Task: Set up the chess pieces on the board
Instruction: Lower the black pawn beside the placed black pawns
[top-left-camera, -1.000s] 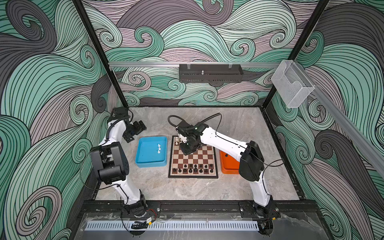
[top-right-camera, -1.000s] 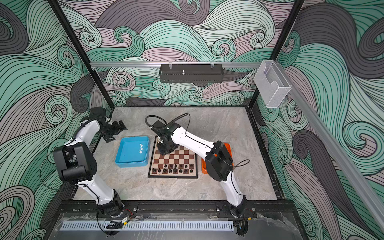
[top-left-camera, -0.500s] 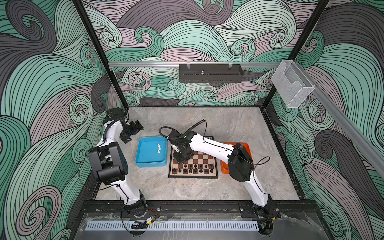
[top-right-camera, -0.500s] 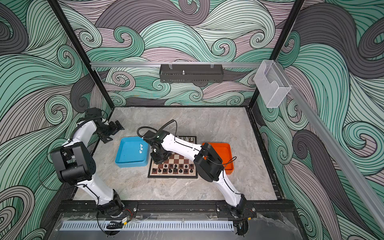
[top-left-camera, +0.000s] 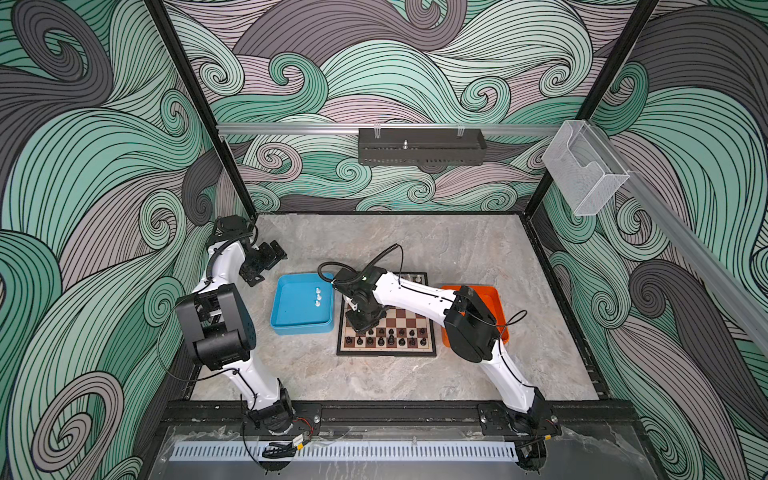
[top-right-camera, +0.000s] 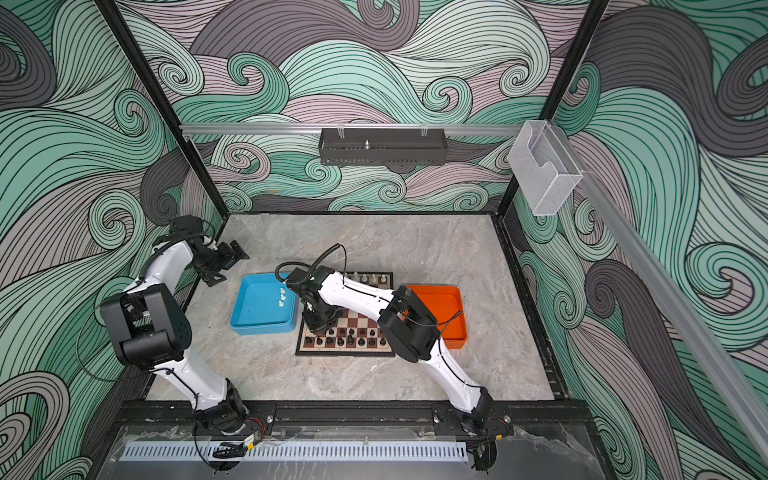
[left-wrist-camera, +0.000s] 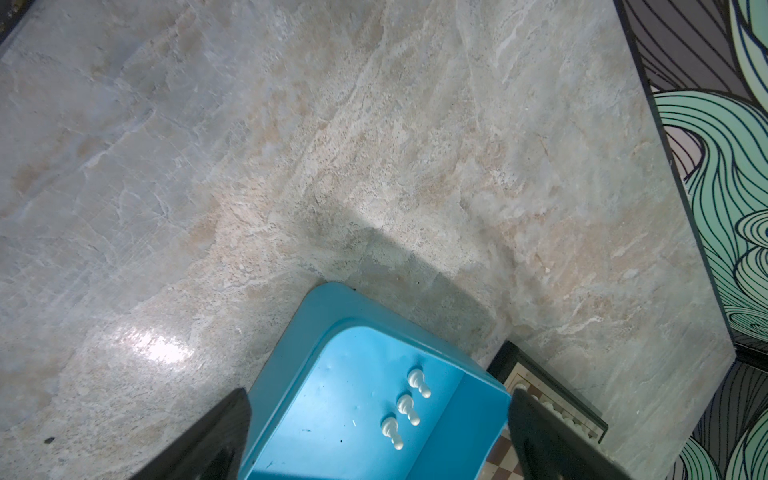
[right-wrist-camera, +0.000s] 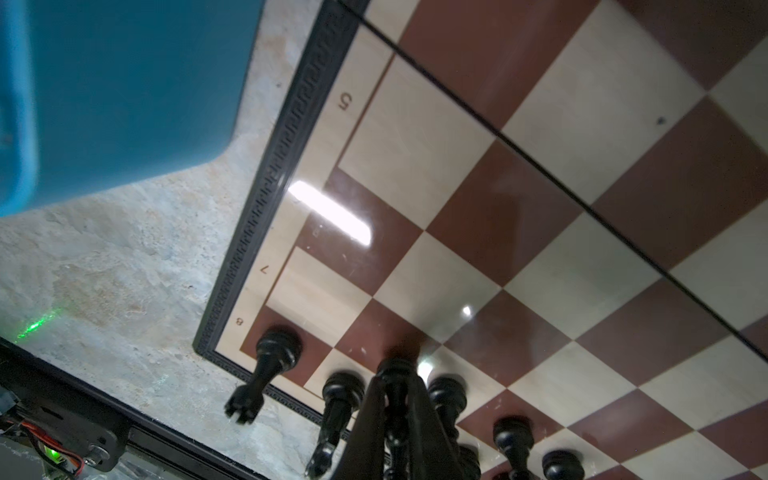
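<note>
Board (top-left-camera: 409, 318): flat on marble table (top-left-camera: 415, 241), between blue tray (top-left-camera: 301, 330) and orange tray (top-left-camera: 494, 299), just beside each. Square; brown and cream checks, pale margin with small numerals, black patterned frame.

Chess pieces: tiny glossy plastic, each smaller than a square.
- Black men (top-left-camera: 391, 337): two rows along near edge of board.
- Black rook (right-wrist-camera: 274, 353) on brown corner square by numeral 8; cream square by numeral 7 bare.
- White men (top-right-camera: 370, 278): along far edge, partly hidden under right arm.
- Three white pawns (left-wrist-camera: 409, 409): inside blue tray, short line, close but apart. Upright or lying: cannot tell.

Right gripper (right-wrist-camera: 395, 382): fingers together, clamped on a black piece (right-wrist-camera: 395, 368). Low over near-left part of board, by the second row. Base on the square or just above: cannot tell.

Left gripper (left-wrist-camera: 378, 392): jaws wide apart, nothing between. Hangs over table beyond far-left corner of blue tray, well apart from board.
</note>
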